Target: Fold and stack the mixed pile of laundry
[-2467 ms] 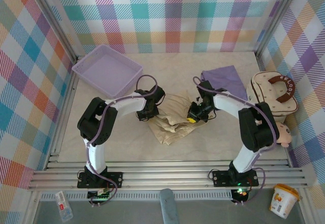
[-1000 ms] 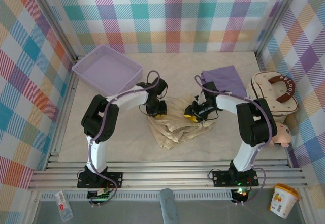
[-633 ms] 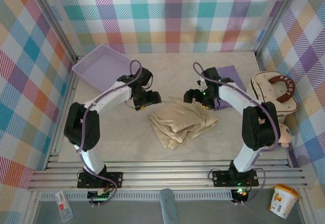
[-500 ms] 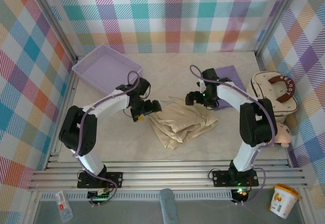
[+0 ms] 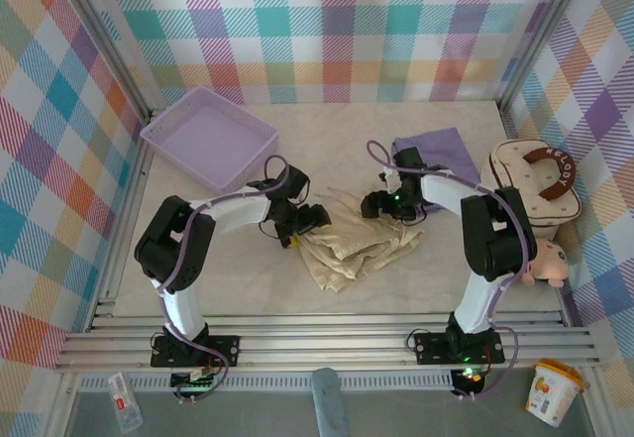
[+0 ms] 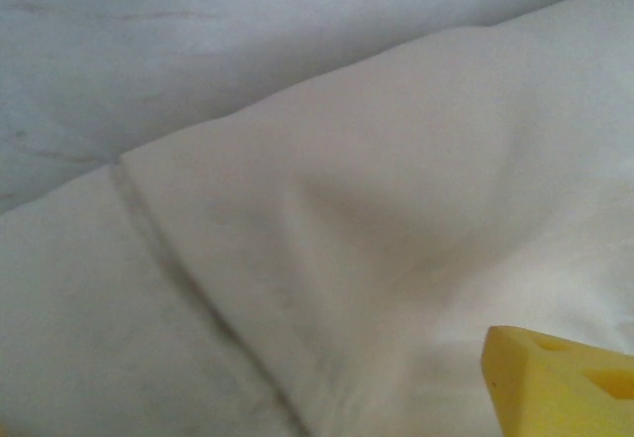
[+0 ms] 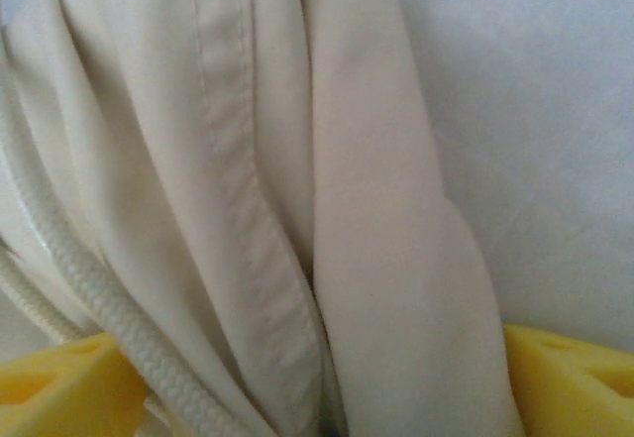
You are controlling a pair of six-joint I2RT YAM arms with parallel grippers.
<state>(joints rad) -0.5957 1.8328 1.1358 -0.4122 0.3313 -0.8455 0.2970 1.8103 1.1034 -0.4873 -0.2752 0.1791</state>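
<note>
Laundry: two garments, a crumpled cream-beige one (image 5: 357,244) mid-table and a flat lavender T-shirt (image 5: 436,147) far right. The left tool (image 5: 309,221) and right tool (image 5: 381,204) are both spread apart on the cream-beige garment.

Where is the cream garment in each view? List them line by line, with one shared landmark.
Top external: cream garment lies crumpled at centre.
Left wrist: garment spans the lower part, seam running diagonally.
Right wrist: garment folds run down the left and middle.
Shared landmark: the pale table bordering the garment.
</note>
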